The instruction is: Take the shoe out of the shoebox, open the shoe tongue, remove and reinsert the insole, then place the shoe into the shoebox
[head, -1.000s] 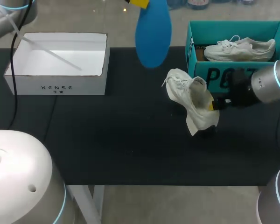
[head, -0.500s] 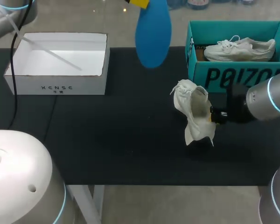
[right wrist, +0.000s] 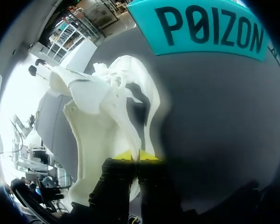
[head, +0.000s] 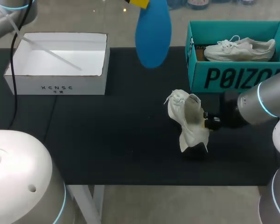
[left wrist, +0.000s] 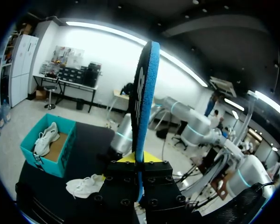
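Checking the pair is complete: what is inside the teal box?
One white shoe lies in the box, on a brown bottom. The front wall hides the bottom's near part; the shoe covers what is under it.

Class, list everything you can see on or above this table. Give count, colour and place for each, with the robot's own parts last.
table: one, black, under everything
white box: one, white, open, far left
shoebox: one, teal, open, far right
boxed shoe: one, white, inside the shoebox
loose shoe: one, white, in front of the shoebox
insole: one, blue, held above the table's far middle
left gripper: one, yellow-tipped, shut on the insole
right gripper: one, yellow-tipped, shut on the loose shoe's edge
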Controlling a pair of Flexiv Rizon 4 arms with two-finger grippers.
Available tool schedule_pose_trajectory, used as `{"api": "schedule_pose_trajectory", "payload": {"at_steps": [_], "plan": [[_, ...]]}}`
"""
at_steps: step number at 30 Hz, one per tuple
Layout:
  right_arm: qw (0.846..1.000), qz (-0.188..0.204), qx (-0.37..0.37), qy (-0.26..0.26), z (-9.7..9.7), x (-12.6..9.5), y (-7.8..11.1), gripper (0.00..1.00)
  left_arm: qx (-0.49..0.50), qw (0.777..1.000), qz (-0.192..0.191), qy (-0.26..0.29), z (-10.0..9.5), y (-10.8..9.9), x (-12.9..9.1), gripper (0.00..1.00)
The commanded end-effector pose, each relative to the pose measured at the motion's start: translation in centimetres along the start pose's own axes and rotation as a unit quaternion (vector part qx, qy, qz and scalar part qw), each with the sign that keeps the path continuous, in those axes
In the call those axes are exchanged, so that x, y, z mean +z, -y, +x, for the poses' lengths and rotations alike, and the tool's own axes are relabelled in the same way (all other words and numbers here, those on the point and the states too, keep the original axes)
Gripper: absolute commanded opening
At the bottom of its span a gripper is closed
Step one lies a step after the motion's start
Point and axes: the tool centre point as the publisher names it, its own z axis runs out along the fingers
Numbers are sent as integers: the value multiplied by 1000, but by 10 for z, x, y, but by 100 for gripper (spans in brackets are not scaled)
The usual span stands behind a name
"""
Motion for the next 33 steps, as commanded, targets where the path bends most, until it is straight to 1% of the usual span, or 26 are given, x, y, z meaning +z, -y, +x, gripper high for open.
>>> {"api": "schedule_pose_trajectory", "payload": {"at_steps": [1,5,7,8,9,13,18,23,25,26,30,31,33], "plan": [[1000,-4,7,3,1,15,-2,0,0,1000,-1,2,1,-1,0,0],[1000,4,7,0,5,20,4,0,0,1000,-1,2,1,-1,0,0],[1000,5,2,1,8,18,8,0,0,1000,-1,2,1,-1,0,0],[1000,2,0,0,10,15,8,36,0,1000,-1,2,1,-1,0,0],[1000,-2,1,2,12,11,9,100,0,1000,-1,2,1,-1,0,0],[1000,-29,-6,-6,18,-13,6,100,0,1000,-1,2,1,-1,0,0],[998,-47,-23,-21,23,-49,-6,100,0,1000,-1,2,1,-1,0,0],[997,-73,-30,-24,20,-83,-33,100,0,1000,-1,2,1,-1,0,0],[996,-77,-29,-35,19,-95,-44,100,0,1000,-1,2,1,-1,0,0],[995,-84,-27,-37,19,-103,-54,100,0,1000,-1,2,1,-1,0,0],[995,-81,-32,-58,19,-119,-79,100,0,1000,-1,2,1,-1,0,0],[994,-72,-37,-71,21,-122,-84,100,0,1000,-1,2,1,-1,0,0],[993,-67,-33,-94,24,-128,-94,100,0,1000,-1,2,1,-1,0,0]]}}
